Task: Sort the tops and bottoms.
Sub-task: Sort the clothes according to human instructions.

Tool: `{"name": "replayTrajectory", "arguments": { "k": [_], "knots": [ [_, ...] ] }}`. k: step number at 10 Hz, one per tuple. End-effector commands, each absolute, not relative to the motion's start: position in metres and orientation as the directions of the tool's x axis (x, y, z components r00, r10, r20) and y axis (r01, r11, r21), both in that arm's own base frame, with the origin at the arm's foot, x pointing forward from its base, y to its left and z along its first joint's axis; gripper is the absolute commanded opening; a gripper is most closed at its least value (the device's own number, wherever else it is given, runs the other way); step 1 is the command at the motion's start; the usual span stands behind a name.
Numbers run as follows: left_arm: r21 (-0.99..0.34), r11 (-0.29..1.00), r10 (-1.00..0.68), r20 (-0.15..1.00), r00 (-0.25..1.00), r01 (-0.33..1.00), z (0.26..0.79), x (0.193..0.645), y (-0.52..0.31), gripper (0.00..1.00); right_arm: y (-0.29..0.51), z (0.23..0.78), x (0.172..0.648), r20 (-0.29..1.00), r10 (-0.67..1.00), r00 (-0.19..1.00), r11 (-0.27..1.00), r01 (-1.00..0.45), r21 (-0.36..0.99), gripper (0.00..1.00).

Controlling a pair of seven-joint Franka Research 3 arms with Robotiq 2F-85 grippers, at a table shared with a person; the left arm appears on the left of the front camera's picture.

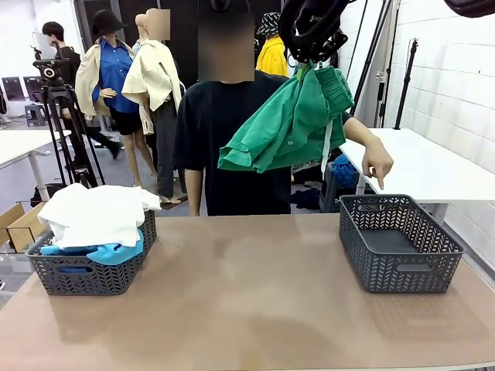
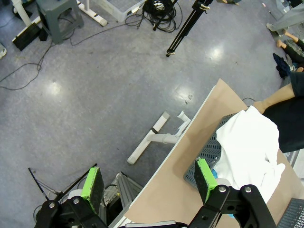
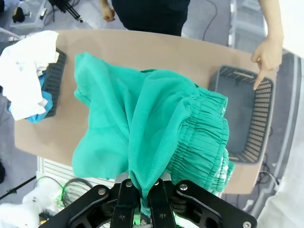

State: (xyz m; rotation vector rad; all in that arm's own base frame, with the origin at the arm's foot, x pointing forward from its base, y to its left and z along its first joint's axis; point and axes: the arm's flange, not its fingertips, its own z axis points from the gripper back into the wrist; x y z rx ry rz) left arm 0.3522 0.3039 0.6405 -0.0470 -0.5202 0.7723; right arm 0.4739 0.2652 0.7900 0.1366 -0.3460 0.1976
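Right gripper (image 3: 142, 209) clamping green shorts (image 1: 290, 127) high; carrying over pointed-at empty basket (image 1: 445, 259), lowering till fabric pooling inside before releasing. Left gripper (image 2: 149, 183) hanging wide, empty.

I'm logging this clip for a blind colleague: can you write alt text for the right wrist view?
The right tool is shut on the green shorts, which hang bunched above the brown table. The person's hand points into the empty grey basket at one end; the other basket holds a white shirt over a blue one.
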Motion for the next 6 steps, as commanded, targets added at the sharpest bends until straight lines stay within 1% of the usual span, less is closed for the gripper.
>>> {"name": "replayTrajectory", "arguments": {
  "k": [1,2,3,6],
  "knots": [
    [-0.222,0.723,0.674,0.433,0.598,-0.654,0.641,0.351,0.304,1.00,0.264,0.789,0.473,0.351,0.166,0.921,0.972,-0.213,0.099,0.00],
    [-0.222,0.723,0.674,0.433,0.598,-0.654,0.641,0.351,0.304,1.00,0.265,0.790,0.474,0.349,0.169,0.922,0.972,-0.215,0.099,0.00],
    [-0.222,0.723,0.674,0.433,0.598,-0.654,0.641,0.351,0.304,1.00,0.250,0.795,0.476,0.378,0.165,0.911,0.978,-0.201,0.057,0.00],
    [-0.222,0.723,0.674,0.433,0.598,-0.654,0.641,0.351,0.304,1.00,0.173,0.810,0.479,0.412,0.032,0.911,0.999,-0.040,0.012,0.00]
  ]
}}
